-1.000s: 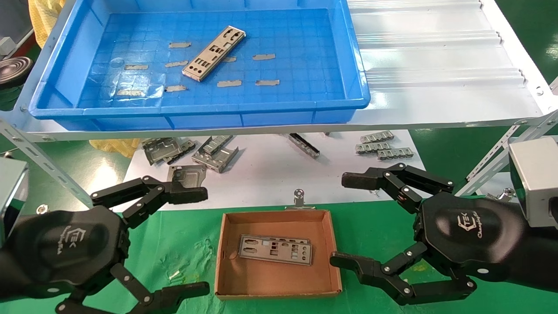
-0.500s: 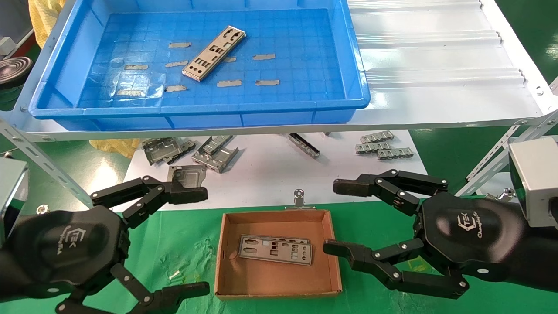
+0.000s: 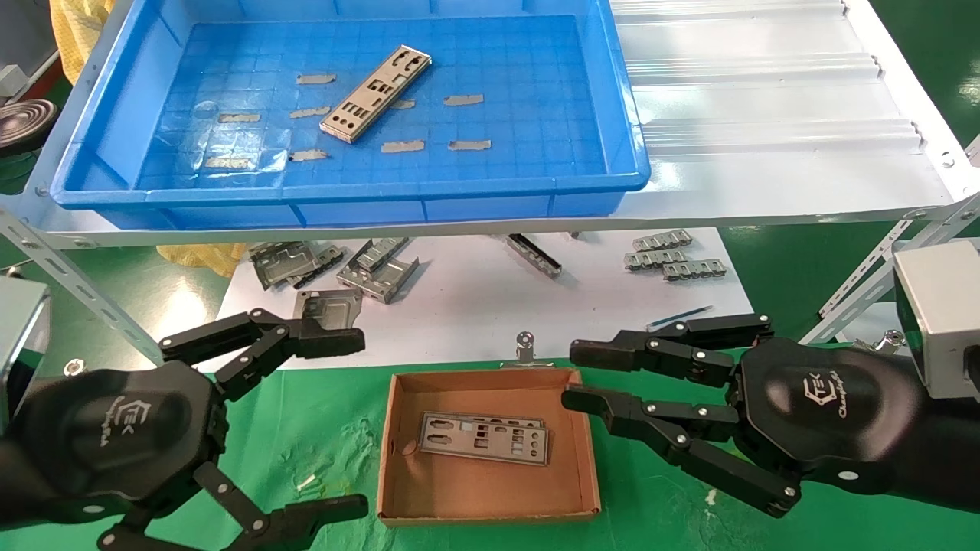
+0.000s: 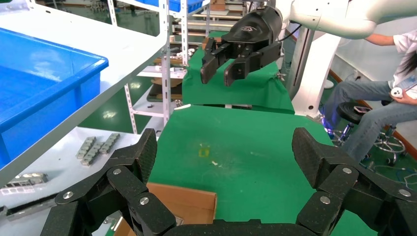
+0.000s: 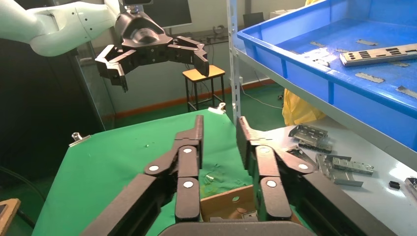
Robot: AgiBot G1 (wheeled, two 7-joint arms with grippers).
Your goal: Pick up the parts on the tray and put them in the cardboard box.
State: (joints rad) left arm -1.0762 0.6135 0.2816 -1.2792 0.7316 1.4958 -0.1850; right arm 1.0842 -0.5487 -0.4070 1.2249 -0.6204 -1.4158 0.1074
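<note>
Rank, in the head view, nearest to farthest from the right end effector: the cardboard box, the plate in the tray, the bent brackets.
1. cardboard box, just beside the right end effector.
2. bent brackets, on the white sheet, leftward.
3. plate in the tray, far side.

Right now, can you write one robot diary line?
plate in box | plate in tray | right gripper by box, empty | left gripper open

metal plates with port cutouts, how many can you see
2, perhaps 3: one plate lies in the blue tray; one plate lies in the cardboard box, with an edge under it suggesting another beneath.
</note>
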